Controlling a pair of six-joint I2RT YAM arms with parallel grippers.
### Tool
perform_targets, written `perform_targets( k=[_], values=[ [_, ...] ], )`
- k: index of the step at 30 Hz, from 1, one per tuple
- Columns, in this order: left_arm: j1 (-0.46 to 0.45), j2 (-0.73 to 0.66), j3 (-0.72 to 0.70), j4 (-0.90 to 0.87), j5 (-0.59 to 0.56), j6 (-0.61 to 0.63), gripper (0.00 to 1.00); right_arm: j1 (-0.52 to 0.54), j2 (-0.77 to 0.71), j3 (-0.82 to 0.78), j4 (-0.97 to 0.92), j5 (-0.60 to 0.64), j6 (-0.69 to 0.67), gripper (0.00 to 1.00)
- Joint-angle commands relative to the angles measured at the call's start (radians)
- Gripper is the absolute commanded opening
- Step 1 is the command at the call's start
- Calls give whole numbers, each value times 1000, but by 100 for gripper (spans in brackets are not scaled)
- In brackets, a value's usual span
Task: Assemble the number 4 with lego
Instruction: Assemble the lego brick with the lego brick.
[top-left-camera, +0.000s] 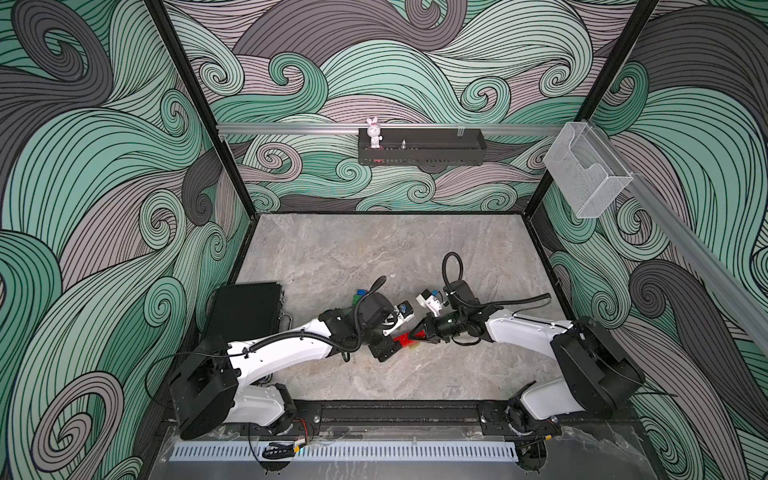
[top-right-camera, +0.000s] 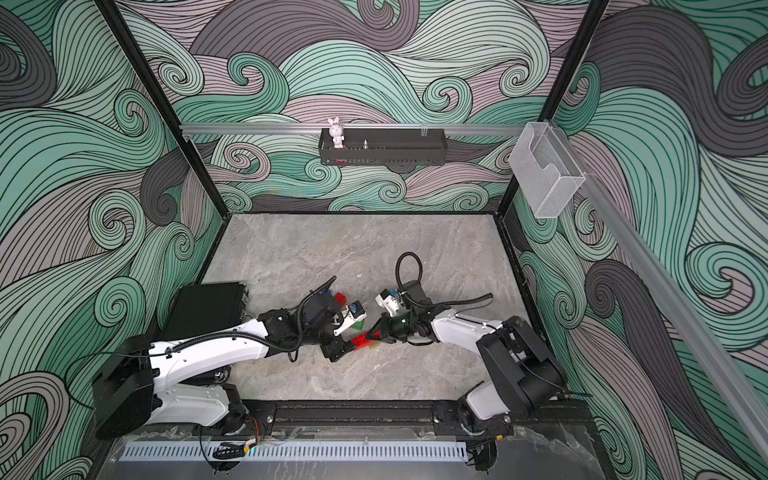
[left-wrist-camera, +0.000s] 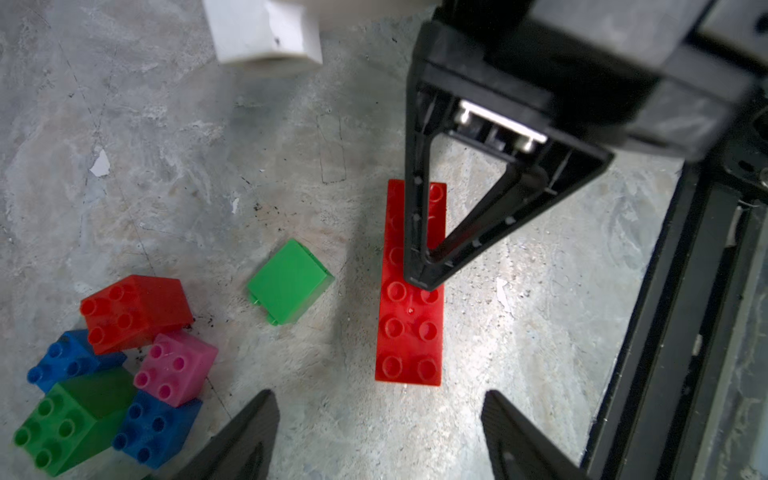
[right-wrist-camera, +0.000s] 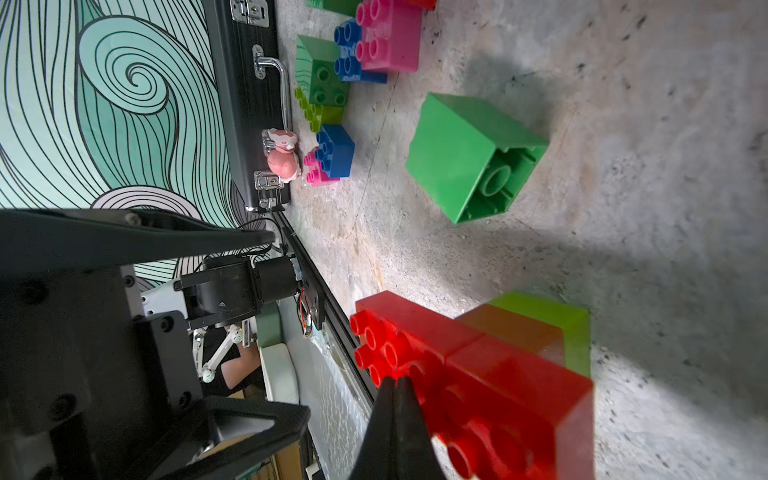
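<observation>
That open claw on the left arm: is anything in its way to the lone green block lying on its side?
Nothing visible does. Only bare table lies between the left gripper and the green brick. The row of red bricks lies beside that path, not across it, with the shut right gripper on its studs.

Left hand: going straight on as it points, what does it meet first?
Probably the near end of the row of red bricks, straight ahead of the open left hand. The shut right hand sits on that row farther along. Depth unclear.

2 red lego bricks end to end on a lime one, studs up; 1 green brick (left-wrist-camera: 289, 282) on its side nearby; mixed-colour heap (left-wrist-camera: 124, 353) apart.
</observation>
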Motion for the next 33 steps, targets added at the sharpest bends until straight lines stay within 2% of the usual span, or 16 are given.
perform_targets(
  k=[1, 3, 8, 12, 16, 18, 21, 29, 33],
  values=[
    [3, 15, -13, 28, 39, 16, 86, -25, 45, -46, -153, 220, -8, 0],
    [1, 33, -25, 58, 78, 23, 99, -23, 49, -45, -145, 219, -4, 0],
    [-10, 97, -26, 99, -27, 2, 99, -23, 43, -46, -130, 211, 4, 0],
    [-9, 180, 6, 90, -128, -14, 93, -23, 23, -41, -127, 211, 8, 0],
    [-10, 189, 5, 115, -209, -26, 89, -22, 4, -32, -137, 220, 13, 0],
    [-6, 179, -3, 135, -259, -42, 88, -23, -8, -27, -139, 222, 19, 5],
    [-7, 164, -11, 151, -269, -50, 88, -22, -17, -11, -135, 224, 26, 12],
    [-1, 122, -35, 169, -299, -80, 90, -22, -33, 29, -115, 219, 40, 20],
    [1, 111, -46, 165, -344, -91, 92, -23, -60, 41, -116, 223, 35, 28]
  ],
)
